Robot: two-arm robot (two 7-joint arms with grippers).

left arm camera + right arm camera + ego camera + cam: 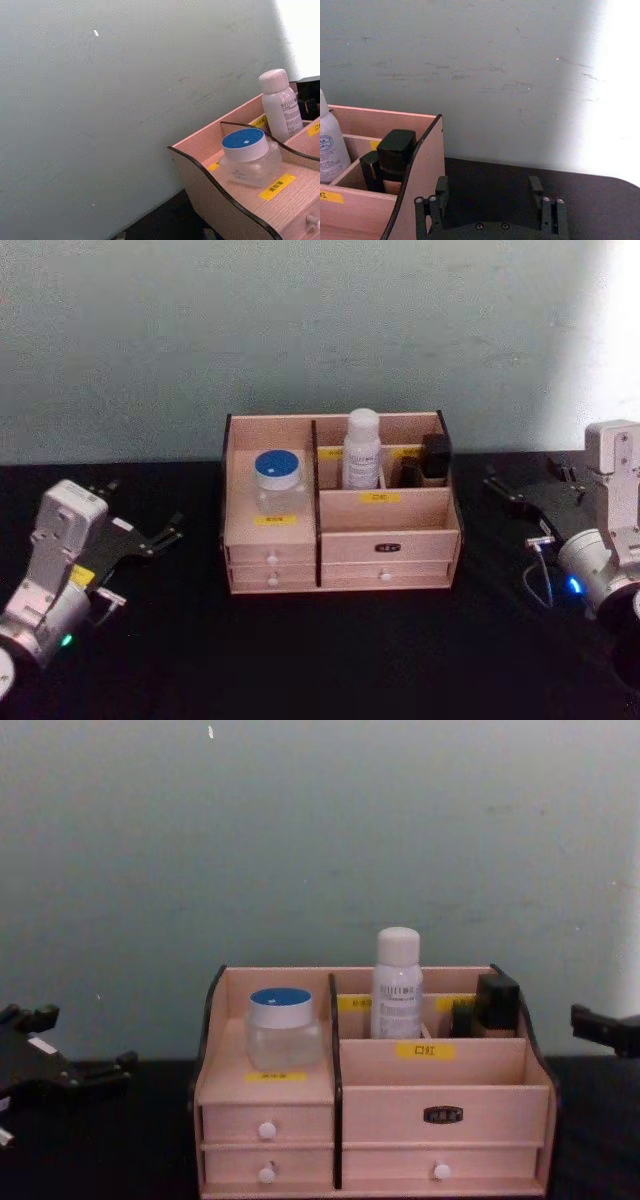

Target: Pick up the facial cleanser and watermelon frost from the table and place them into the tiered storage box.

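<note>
We see the tiered storage box [372,1120] standing on the dark counter [100,1160] against a grey-green wall [300,840]. The watermelon frost [283,1027] sits upright in its left compartment, above two white-knobbed drawers. The facial cleanser [397,983] stands upright in a rear compartment right of the divider, with a black object [494,1003] further right. The left claw [50,1070] shows at the left edge, the right claw [605,1028] at the right edge, both apart from the box.
</note>
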